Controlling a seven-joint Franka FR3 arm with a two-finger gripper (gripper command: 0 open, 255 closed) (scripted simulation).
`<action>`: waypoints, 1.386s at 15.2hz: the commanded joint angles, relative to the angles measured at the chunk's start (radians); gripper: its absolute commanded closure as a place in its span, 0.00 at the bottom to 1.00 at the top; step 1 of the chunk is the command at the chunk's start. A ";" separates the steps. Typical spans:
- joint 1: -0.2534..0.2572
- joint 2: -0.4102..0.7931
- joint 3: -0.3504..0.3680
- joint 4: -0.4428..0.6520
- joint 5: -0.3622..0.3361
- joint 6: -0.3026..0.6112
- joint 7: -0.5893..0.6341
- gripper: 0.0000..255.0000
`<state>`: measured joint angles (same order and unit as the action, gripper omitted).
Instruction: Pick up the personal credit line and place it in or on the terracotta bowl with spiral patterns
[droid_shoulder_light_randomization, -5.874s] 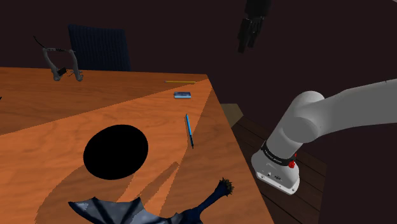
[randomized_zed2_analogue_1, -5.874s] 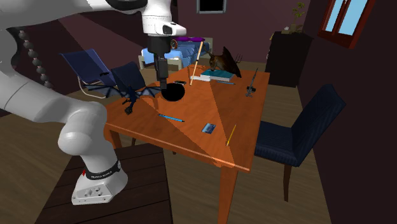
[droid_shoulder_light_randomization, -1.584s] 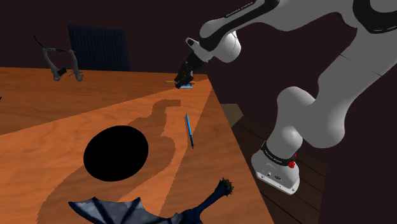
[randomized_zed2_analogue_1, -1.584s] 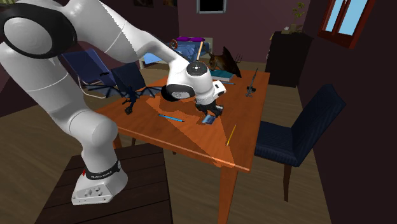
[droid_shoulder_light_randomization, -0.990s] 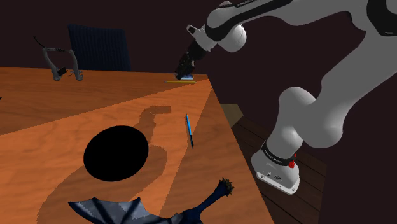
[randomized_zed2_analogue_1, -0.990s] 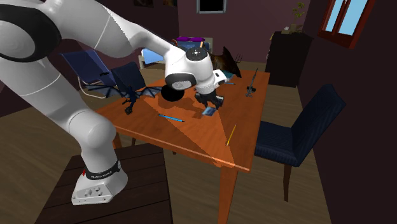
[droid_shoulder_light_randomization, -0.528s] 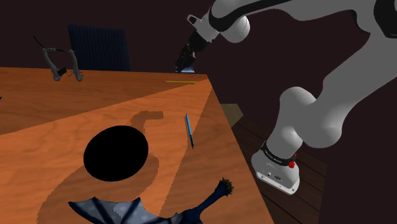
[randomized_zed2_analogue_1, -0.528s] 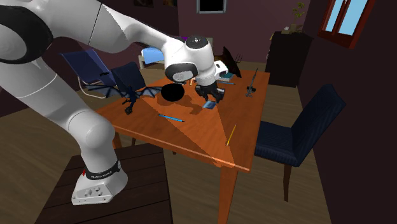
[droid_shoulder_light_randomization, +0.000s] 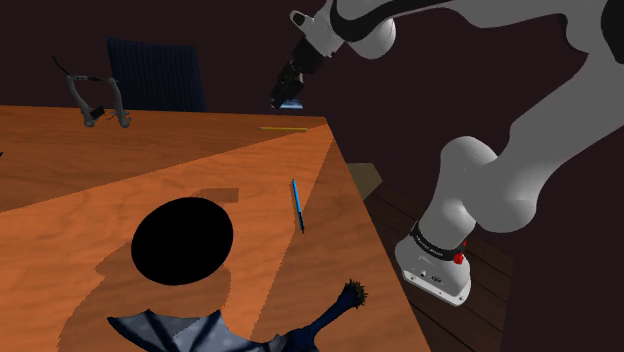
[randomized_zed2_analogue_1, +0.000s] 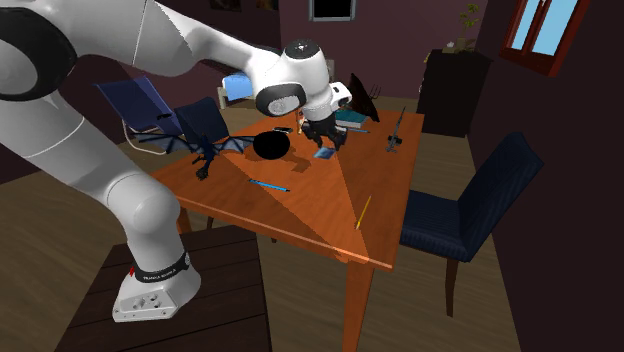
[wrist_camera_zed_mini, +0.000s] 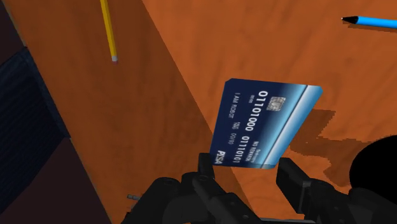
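My black gripper (droid_shoulder_light_randomization: 281, 99) hangs above the far right corner of the orange table (droid_shoulder_light_randomization: 80, 170), shut on a blue credit card (wrist_camera_zed_mini: 264, 124). In the wrist view the card lies nearly flat between my fingers (wrist_camera_zed_mini: 205, 170), well above the wood. In the second exterior view my gripper (randomized_zed2_analogue_1: 325, 149) and the card (randomized_zed2_analogue_1: 325, 153) hover just right of the bowl (randomized_zed2_analogue_1: 271, 146). The bowl (droid_shoulder_light_randomization: 183, 240) is drawn plain black, round, in the middle of the table. Its rim (wrist_camera_zed_mini: 375, 167) shows beside my gripper (wrist_camera_zed_mini: 248, 169).
A blue pen (droid_shoulder_light_randomization: 298, 205) lies right of the bowl and a yellow pencil (droid_shoulder_light_randomization: 283, 128) by the far edge. A dark winged figure (droid_shoulder_light_randomization: 200, 330) sits at the near edge, a metal part (droid_shoulder_light_randomization: 97, 101) at the far left. Dark chairs (randomized_zed2_analogue_1: 470, 200) flank the table.
My gripper has risen from the table's far corner with the card in it and drifted toward the bowl. Its shadow has slid across the wood to the bowl's rim.
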<state>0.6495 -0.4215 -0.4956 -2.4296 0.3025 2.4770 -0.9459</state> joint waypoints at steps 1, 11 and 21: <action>0.002 -0.012 0.049 -0.016 -0.011 0.016 0.058 1.00; 0.044 0.017 0.287 -0.034 -0.035 0.117 0.342 1.00; 0.066 0.140 0.515 0.068 -0.116 0.175 0.651 1.00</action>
<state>0.7149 -0.3039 -0.0008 -2.3824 0.1970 2.6472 -0.3262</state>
